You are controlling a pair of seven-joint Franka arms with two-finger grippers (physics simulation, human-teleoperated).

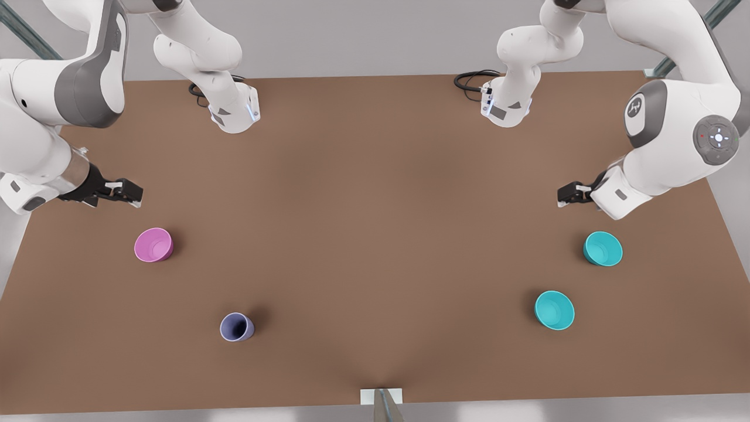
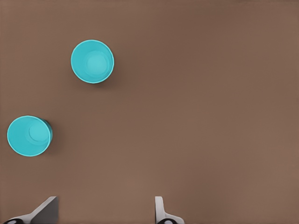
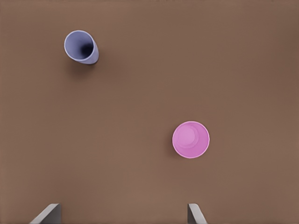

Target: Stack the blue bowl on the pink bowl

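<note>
Teal blue bowl [image 1: 554,310] and magenta pink bowl [image 1: 153,245], upright, well apart.

Readable text: none on any surface; no words, brand names or numbers can be made out
Arm emblem [image 1: 635,108]: small white symbol on the grey joint cover of the arm at the front view's right; shape not readable as letters
Control pad [image 1: 717,138]: round grey disc on the same arm, with a white centre light, a red dot and a green dot; no legible characters
Bowls and cup: plain surfaces; no labels
Table [image 1: 375,193]: plain brown; no markings
</note>
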